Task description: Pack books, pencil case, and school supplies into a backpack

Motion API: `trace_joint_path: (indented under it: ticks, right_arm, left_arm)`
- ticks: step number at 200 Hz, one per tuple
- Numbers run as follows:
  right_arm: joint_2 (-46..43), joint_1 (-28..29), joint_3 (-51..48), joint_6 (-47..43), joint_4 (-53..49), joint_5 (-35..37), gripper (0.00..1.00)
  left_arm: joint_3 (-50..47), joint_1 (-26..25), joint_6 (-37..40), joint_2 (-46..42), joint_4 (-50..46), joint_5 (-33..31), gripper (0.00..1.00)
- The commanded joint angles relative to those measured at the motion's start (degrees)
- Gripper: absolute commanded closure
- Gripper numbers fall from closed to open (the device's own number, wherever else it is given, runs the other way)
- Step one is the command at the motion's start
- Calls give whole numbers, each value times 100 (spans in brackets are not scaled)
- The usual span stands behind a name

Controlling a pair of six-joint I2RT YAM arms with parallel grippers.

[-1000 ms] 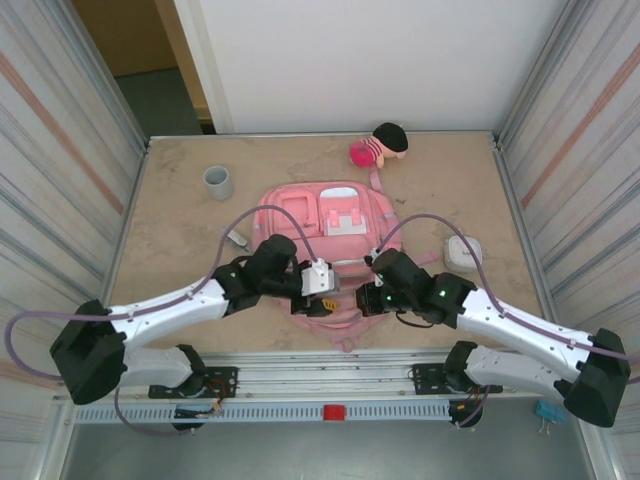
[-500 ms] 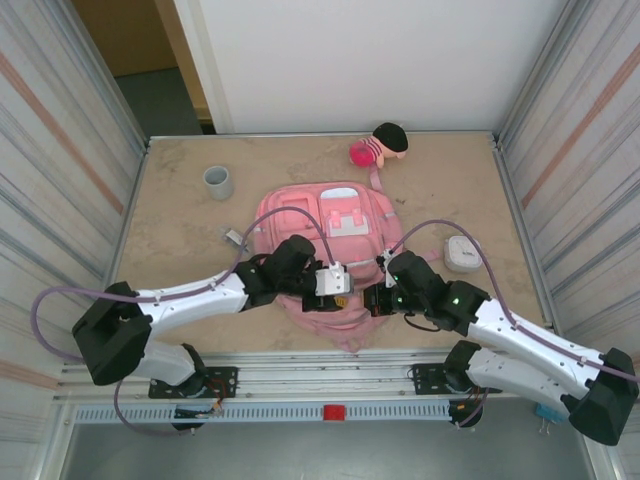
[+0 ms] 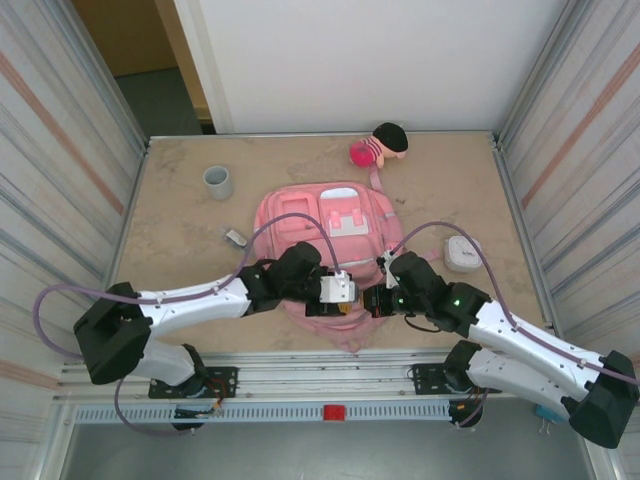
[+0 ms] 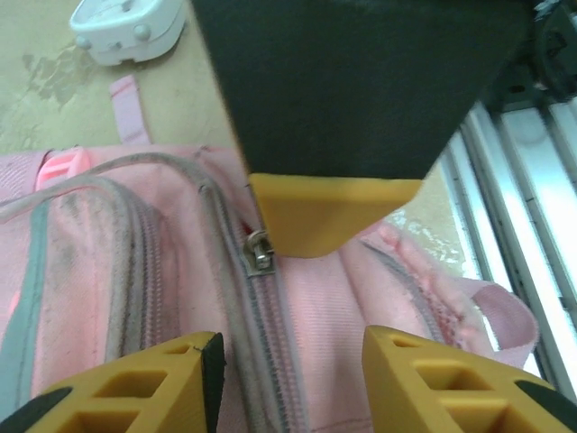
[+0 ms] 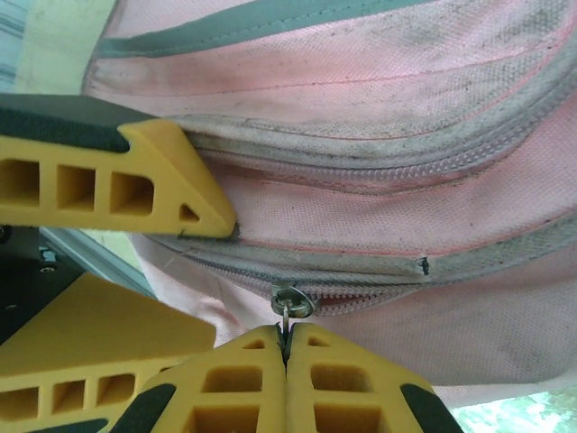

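Pink backpack [image 3: 290, 215]: lies flat with its front up in the middle of the table [image 3: 180, 250]. Both arms meet over its near end.
Zips: several grey zip lines run across the pink cloth, side by side, in both wrist views.
Zip pull [image 5: 290, 304]: a small metal ring and tab on the zip line nearest the backpack's edge.
Right gripper [image 5: 287, 338]: clenched, its yellow fingers pressed together with the tab of the zip pull pinched between their tips.
Left gripper [image 4: 290, 347]: released, with its jaws standing apart over the backpack. A zip line runs through the gap and nothing is gripped.
Grippers together: they are close and face each other. In the left wrist view the tip of a right finger [image 4: 329, 212] sits right at the zip pull. In the right wrist view one left finger [image 5: 153, 185] touches the cloth just beside the zip.
Doll [image 3: 378, 146]: pink and black plush at the far edge of the table, beyond the backpack.
Cup [image 3: 218, 182]: grey and upright, far left of the backpack and apart from it.
White gadget [image 3: 462, 252]: small and rounded, on the table just right of the backpack.
Small object [image 3: 236, 238]: on the table by the backpack's left side, too small to tell what it is.
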Motion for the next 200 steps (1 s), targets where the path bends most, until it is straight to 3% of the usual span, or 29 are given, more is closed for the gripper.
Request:
trace_joint_path:
  ticks: [1,30,53,71,108,155,200]
  right_arm:
    - [-182,-20,-18,-59,132,-160,100]
    - [-224,-14,-49,-36,96,-121,100]
    - [-244,-29,-119,-28,97,-31,100]
    - [-227,-47,-170,-5,112,43,100]
    - [-102,-70,-238,53,346,-84,100]
    - [-59,-73,-329,163,482,60,87]
    - [1,-65,-433,246,708,65,80]
  left_arm:
    - [190,9,-289,290,-135,-823,55]
    - [124,8,-398,235,10,-596,64]
    - [56,3,-484,15,106,-300,82]
    - [24,4,-596,-170,156,48,89]
    - [-33,19,-911,-353,499,504,91]
    - [5,14,-1042,-401,663,714,91]
    - [-23,19,-1096,-486,796,698,90]
